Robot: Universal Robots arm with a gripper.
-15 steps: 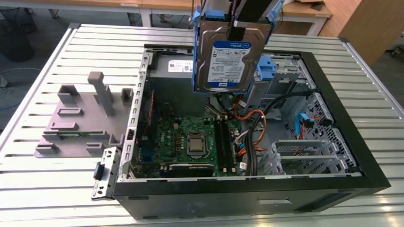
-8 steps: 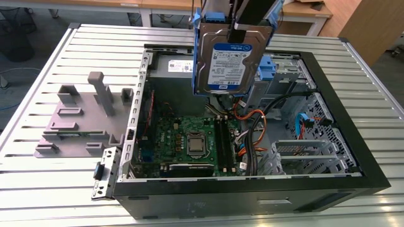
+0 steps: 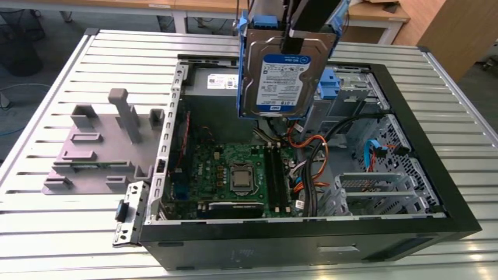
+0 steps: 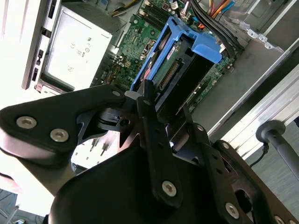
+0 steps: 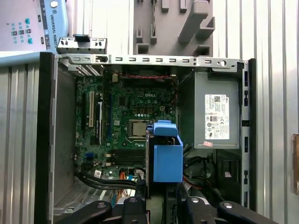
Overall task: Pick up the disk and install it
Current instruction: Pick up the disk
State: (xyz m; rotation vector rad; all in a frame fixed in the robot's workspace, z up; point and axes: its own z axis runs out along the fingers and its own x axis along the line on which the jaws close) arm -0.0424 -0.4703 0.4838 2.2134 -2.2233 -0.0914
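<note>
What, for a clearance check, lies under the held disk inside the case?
Below the disk lies the green motherboard and its processor socket, with black cables nearby. Whatever sits directly beneath the disk is covered by it.

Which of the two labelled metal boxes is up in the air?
The disk, blue-framed, held by the gripper above the case; the grey power supply sits inside.

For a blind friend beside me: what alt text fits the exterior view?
The gripper holds the disk upright above an open computer case lying on a slatted table, motherboard exposed. A grey fixture stands at the exterior view's left.
</note>
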